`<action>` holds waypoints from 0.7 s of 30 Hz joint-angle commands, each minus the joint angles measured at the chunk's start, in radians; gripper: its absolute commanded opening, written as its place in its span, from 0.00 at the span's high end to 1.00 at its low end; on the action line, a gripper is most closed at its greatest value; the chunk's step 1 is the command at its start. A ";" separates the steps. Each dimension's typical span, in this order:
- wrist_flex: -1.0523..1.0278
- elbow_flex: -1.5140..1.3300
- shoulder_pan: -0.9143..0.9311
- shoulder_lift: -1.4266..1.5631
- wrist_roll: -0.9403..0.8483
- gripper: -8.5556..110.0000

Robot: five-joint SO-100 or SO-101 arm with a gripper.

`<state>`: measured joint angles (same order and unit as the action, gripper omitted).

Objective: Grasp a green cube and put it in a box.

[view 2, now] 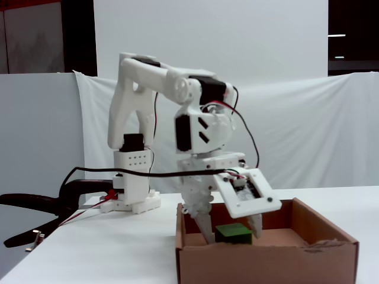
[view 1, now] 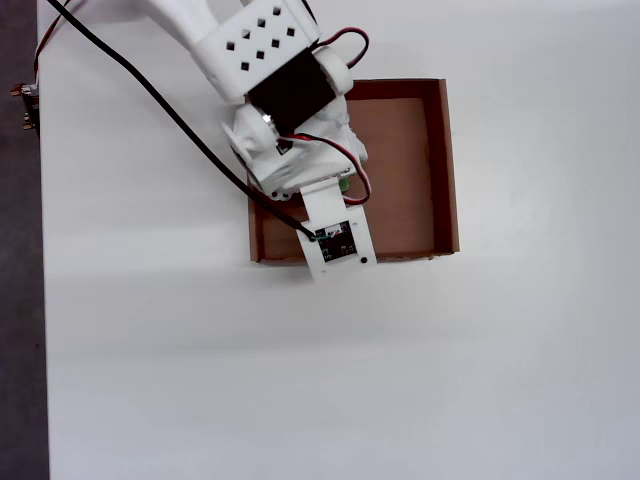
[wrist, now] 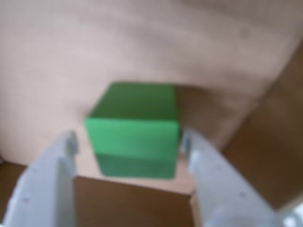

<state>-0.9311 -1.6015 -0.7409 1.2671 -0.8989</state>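
claw [wrist: 129, 142] open astride green cube [wrist: 135, 127] on box [view 2: 266, 260] floor.

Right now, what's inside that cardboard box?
The green cube sits in the box on its brown floor, between the gripper's open fingers. In the overhead view the arm covers the cube almost completely and hides the box's left part.

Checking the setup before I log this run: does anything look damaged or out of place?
Only the box: its near wall's top edge looks ragged towards the right in the fixed view. The green cube sits inside, between the open claw.
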 commanded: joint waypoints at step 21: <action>-0.066 0.097 0.109 0.288 0.005 0.68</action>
<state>-0.9848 -1.5585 -0.6443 1.4757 -0.8928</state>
